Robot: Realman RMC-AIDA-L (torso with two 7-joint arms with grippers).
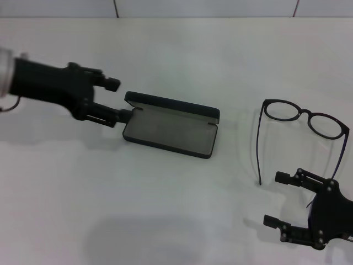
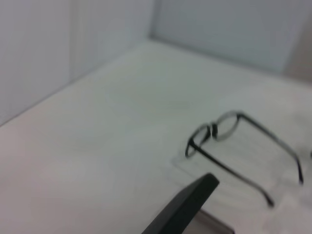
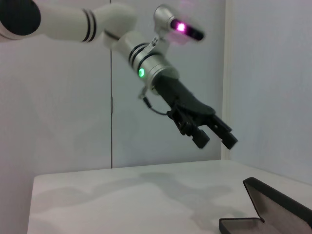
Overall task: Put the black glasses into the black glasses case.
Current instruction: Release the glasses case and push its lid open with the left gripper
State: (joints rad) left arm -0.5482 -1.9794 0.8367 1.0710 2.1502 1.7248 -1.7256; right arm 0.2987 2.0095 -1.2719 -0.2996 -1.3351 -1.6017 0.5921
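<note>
Right gripper (image 1: 276, 200): nearest the head camera, at about 5 o'clock in its view, low over the table; fingers spread apart, grasping nothing, pointing toward the table's middle. It sits just beside the tips of the glasses' temple arms, not touching them.

White table (image 1: 165, 210): the largest item, bearing all the others.

Left gripper (image 1: 118, 99): at 10 o'clock, at the end of a black-and-white arm; fingers parted and empty, the lower finger's tip appearing at the short left end of the case. It does not touch the case.

Black glasses case (image 1: 171, 126): near centre, lid open, grey lining up, nothing inside.

Black glasses (image 1: 305, 117): at 3 o'clock, well apart from the case, resting on the table, temple arms unfolded and reaching toward the right gripper.
</note>
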